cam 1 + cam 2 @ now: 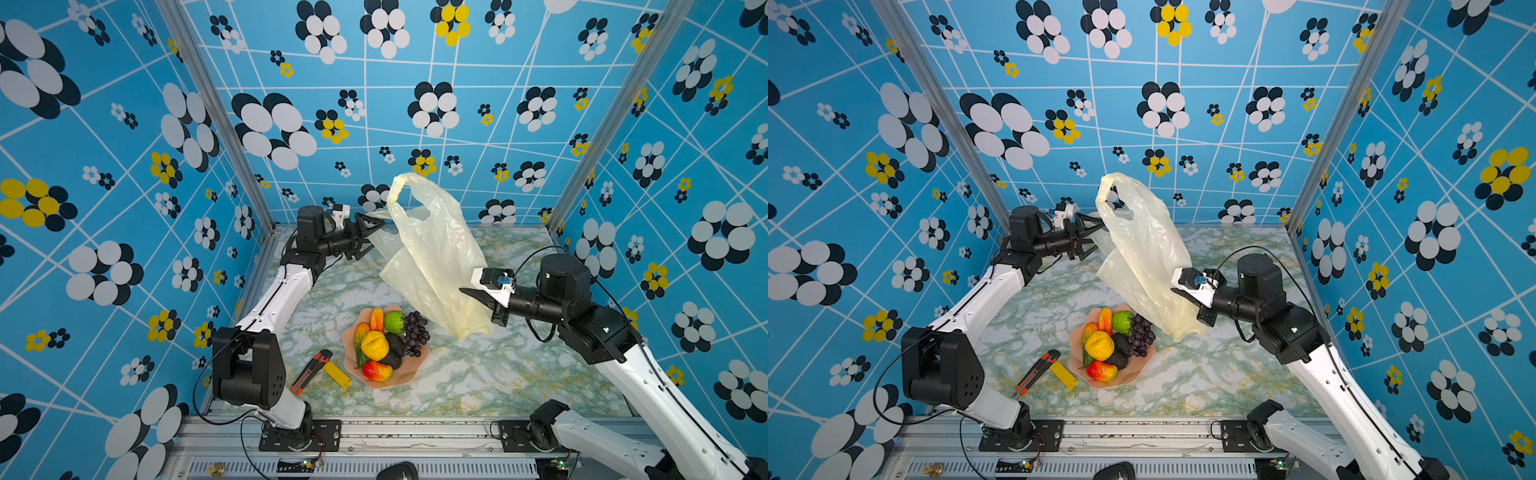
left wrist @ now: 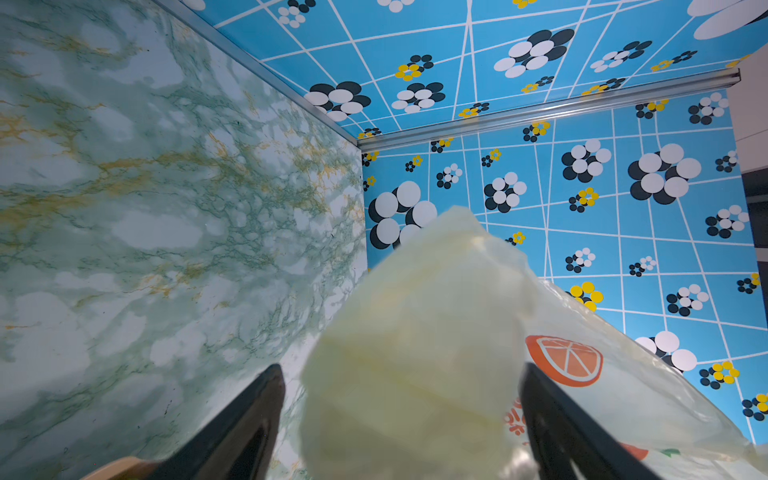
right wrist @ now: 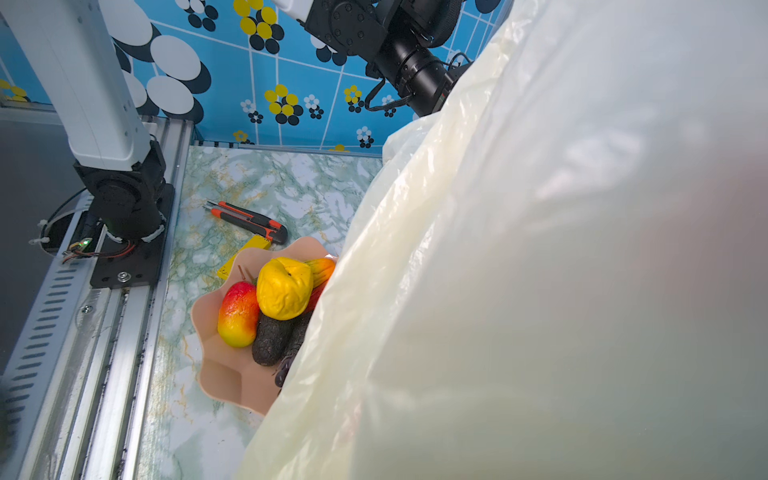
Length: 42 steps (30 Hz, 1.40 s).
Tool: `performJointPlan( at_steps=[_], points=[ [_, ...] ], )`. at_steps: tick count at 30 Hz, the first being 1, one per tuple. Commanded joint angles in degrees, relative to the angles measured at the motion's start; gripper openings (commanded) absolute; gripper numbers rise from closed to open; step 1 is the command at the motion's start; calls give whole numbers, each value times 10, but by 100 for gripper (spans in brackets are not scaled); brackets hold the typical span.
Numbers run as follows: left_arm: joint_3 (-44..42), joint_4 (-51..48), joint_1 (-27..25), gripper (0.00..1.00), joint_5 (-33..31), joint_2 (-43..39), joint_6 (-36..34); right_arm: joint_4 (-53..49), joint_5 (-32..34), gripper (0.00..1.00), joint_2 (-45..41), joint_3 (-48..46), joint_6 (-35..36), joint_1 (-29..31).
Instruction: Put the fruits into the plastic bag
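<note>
The plastic bag hangs crumpled above the table's middle, one handle loop standing up; an orange slice print shows on the bag in the left wrist view. My right gripper is shut on its lower right side, and the bag covers the right half of that wrist view. My left gripper is open at the bag's left edge, with a bunched fold between its fingers, gaps on both sides. The fruits lie in a pink bowl: grapes, a green round one, a yellow lumpy one, a mango.
An orange-black utility knife and a flat yellow block lie just left of the bowl. Patterned walls close in the left, back and right sides. A metal rail with both arm bases runs along the front edge.
</note>
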<state>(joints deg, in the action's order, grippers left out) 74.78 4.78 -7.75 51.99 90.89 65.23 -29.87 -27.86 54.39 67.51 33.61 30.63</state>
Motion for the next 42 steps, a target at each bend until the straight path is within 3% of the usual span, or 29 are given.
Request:
performJointPlan(
  at_steps=[1,7,15,19,22,24,26,28,29,35,42],
  points=[
    [20,25,9,87,12,10,7,-17,-18,0,-6,11,-14,6],
    [28,28,12,73,15,21,9,-19,-18,0,-11,4,-16,5],
    [26,40,11,44,17,24,16,-22,-22,0,-16,-4,-18,6],
    [26,38,11,14,15,24,16,-23,-19,0,-19,-8,-19,7],
    [28,37,11,4,12,24,17,-19,-9,0,-21,-13,-28,7],
    [29,37,11,2,6,21,18,-7,5,2,-23,-18,-42,7],
    [34,34,11,0,-9,18,19,16,31,27,-30,-28,-69,6],
    [40,23,12,0,-35,15,18,40,60,44,-39,-40,-100,7],
    [43,22,14,0,-50,15,20,51,76,47,-43,-45,-114,7],
    [89,-5,17,0,-142,23,11,95,205,50,-56,-64,-265,7],
    [232,-74,4,0,-213,66,-51,52,390,55,-53,-39,-457,6]
  ],
)
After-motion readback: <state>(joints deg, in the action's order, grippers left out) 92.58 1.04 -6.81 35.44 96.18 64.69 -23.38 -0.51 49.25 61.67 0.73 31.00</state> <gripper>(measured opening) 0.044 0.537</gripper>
